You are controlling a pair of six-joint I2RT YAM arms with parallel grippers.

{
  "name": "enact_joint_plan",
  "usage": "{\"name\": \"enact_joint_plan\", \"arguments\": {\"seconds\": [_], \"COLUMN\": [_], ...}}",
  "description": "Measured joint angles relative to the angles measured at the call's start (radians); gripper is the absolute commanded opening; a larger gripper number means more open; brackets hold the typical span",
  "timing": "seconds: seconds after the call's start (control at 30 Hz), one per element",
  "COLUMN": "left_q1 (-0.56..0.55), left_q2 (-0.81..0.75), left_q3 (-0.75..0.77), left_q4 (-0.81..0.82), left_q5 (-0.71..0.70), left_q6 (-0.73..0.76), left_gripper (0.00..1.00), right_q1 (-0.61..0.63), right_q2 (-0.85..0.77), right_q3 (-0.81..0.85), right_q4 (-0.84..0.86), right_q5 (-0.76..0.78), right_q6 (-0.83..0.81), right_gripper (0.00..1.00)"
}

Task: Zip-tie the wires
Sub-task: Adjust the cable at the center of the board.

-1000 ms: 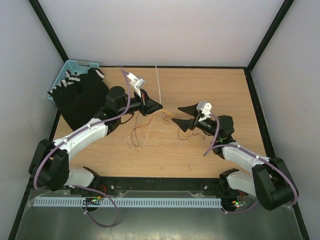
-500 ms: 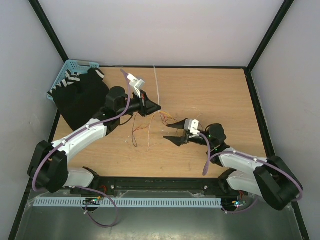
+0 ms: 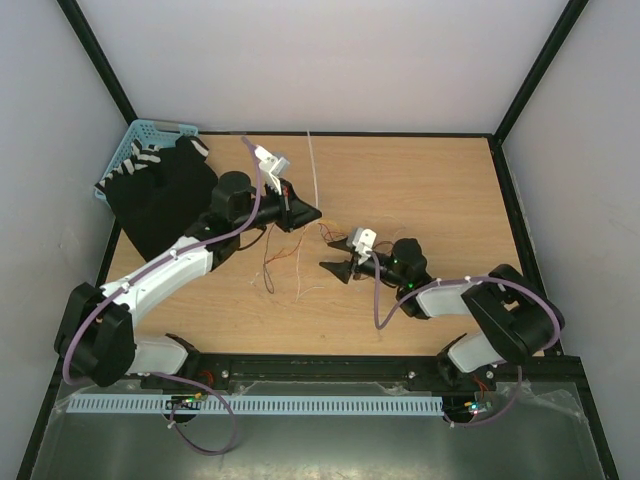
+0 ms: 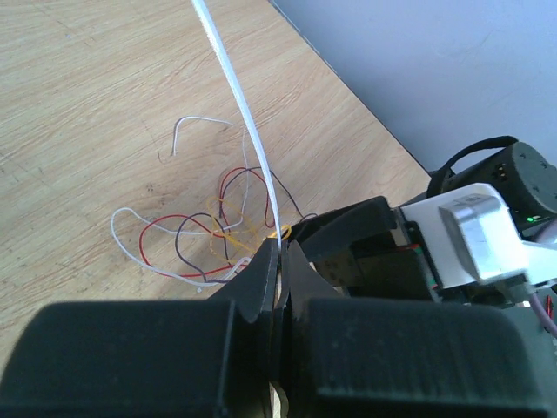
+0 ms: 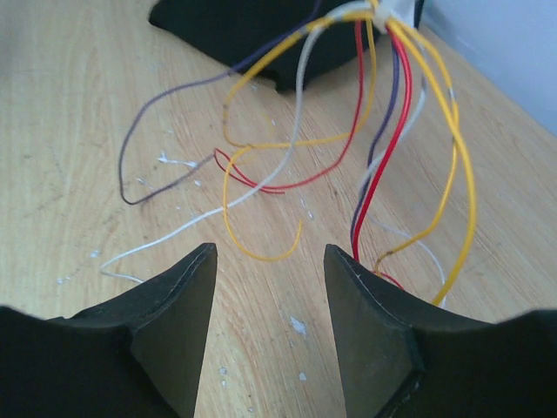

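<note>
My left gripper is shut on the zip tie, a thin white strip running from its jaws toward the back wall. The wires are thin red, yellow, white and purple strands hanging in the air below the left jaws. In the right wrist view they gather into one bunch at the top edge, in front of the black cloth. My right gripper sits low over the table, open, facing the strands, with nothing between its fingers.
A black cloth lies at the back left, partly over a light blue basket. Black frame posts stand at the table's corners, and a black rail runs along the near edge between the arm bases.
The right arm has swung left and dropped low toward the wires, its jaws slightly narrower. The left gripper has stayed almost still, holding the zip tie.
</note>
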State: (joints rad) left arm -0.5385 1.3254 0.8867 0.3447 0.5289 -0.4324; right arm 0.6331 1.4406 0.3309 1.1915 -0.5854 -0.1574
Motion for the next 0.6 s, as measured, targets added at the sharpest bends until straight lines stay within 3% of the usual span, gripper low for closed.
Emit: {"name": "enact_joint_plan", "arguments": {"seconds": [0.37, 0.6], "left_q1": [-0.005, -0.009], "left_q2": [-0.003, -0.004], "left_q3": [0.003, 0.004], "left_q4": [-0.026, -0.031], "left_q5": [-0.014, -0.014], "left_q6": [0.0, -0.001], "left_gripper": [0.0, 0.0], "right_q1": [0.002, 0.002], "right_q2": [0.074, 0.108], "right_q3": [0.042, 0.1], "right_q4": [0.017, 0.008], "right_q5": [0.13, 0.143], "right_q6": [-0.101, -0.158], "right_gripper": [0.67, 0.63]}}
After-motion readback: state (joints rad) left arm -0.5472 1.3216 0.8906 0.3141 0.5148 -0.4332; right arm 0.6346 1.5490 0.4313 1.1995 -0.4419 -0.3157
